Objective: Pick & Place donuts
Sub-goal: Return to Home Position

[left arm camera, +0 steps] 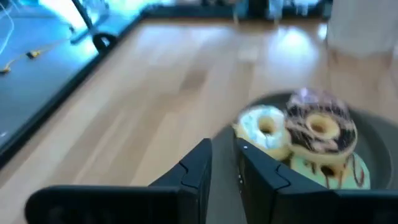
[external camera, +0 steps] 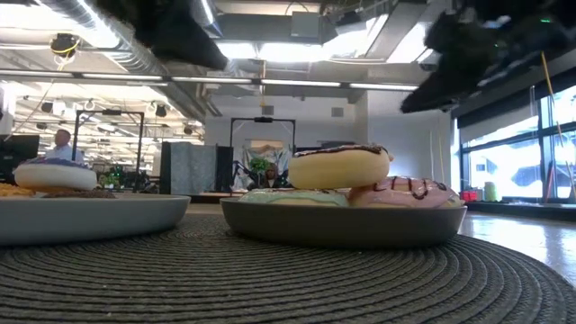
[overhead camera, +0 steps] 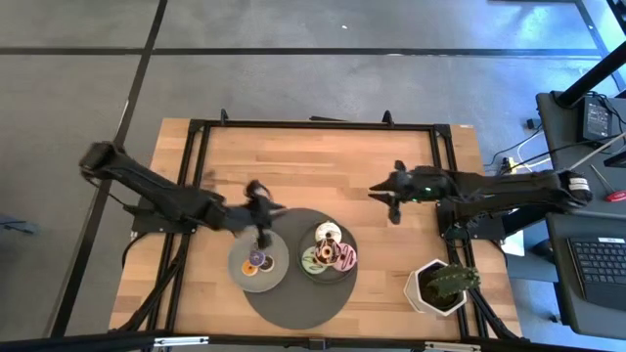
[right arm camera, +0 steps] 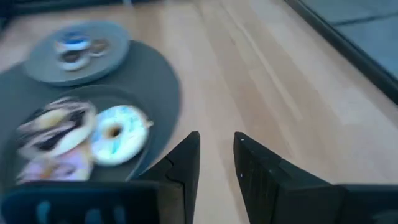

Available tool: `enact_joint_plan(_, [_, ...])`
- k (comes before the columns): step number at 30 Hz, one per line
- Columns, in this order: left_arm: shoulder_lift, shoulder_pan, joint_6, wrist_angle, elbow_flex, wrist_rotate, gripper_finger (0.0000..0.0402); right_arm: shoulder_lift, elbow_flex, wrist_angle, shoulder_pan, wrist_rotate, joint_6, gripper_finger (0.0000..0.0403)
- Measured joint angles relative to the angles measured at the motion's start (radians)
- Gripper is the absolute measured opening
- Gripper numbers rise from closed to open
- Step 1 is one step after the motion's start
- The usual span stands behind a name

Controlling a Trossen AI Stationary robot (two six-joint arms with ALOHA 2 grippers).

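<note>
- Left gripper [overhead camera: 260,211]: I see it hanging over the wooden surface [overhead camera: 323,161], at the far edge of the grey plate [overhead camera: 242,269]. In the left wrist view its fingers [left arm camera: 200,167] are drawn nearly together, with a thin slit between them and nothing gripped.
- Right gripper [overhead camera: 394,202]: it hangs over bare wood, apart from both plates and to the right of the dark plate [overhead camera: 330,277]. Its fingers [right arm camera: 185,163] are also close together with only a narrow gap, and they hold nothing.
- Round woven mat [overhead camera: 298,305]: dark, lying at the near middle of the surface with both plates on it.
- Grey plate, on the left part of the mat: it carries the small donuts [overhead camera: 257,260]. I can make out a purple one and at least one darker one. From the right wrist view I count about three, one of them with a blue top [right arm camera: 74,42].
- Dark plate, just right of the grey one: it carries the larger donuts in a small pile. The chocolate-iced donut with light drizzle [external camera: 337,166] rests on top of the pink donut [external camera: 409,191] and the pale green donut [external camera: 288,196].
- White pot with a green plant [overhead camera: 440,285]: near the right front corner of the surface, off the mat.
- Person [external camera: 61,144]: seated far back in the room, well away from the rig.
</note>
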Motion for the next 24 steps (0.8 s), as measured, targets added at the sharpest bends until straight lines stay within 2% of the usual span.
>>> enact_joint_plan(5, [-0.289, 0.118, 0.022, 0.072, -0.185, 0.013, 0.0063, -0.229, -0.109, 0.023, 0.035, -0.059, -0.008, 0.01])
enact_joint_plan(7, [-0.394, 0.186, 0.032, 0.089, -0.243, 0.078, 0.0061, -0.3, -0.129, 0.026, 0.044, -0.06, -0.009, 0.01])
enact_joint_plan(10, [-0.511, 0.296, 0.073, 0.147, -0.323, 0.229, 0.0059, -0.39, -0.163, 0.023, 0.05, -0.06, -0.012, 0.01])
enact_joint_plan(15, [-0.642, 0.457, 0.106, 0.22, -0.439, 0.411, 0.0062, -0.516, -0.235, 0.024, 0.051, -0.086, -0.005, 0.01])
enact_joint_plan(19, [-0.718, 0.54, 0.099, 0.221, -0.512, 0.468, 0.0062, -0.605, -0.295, 0.025, 0.051, -0.088, 0.02, 0.01])
enact_joint_plan(24, [-0.805, 0.595, 0.091, 0.229, -0.597, 0.471, 0.0057, -0.697, -0.339, 0.024, 0.051, -0.086, 0.044, 0.01])
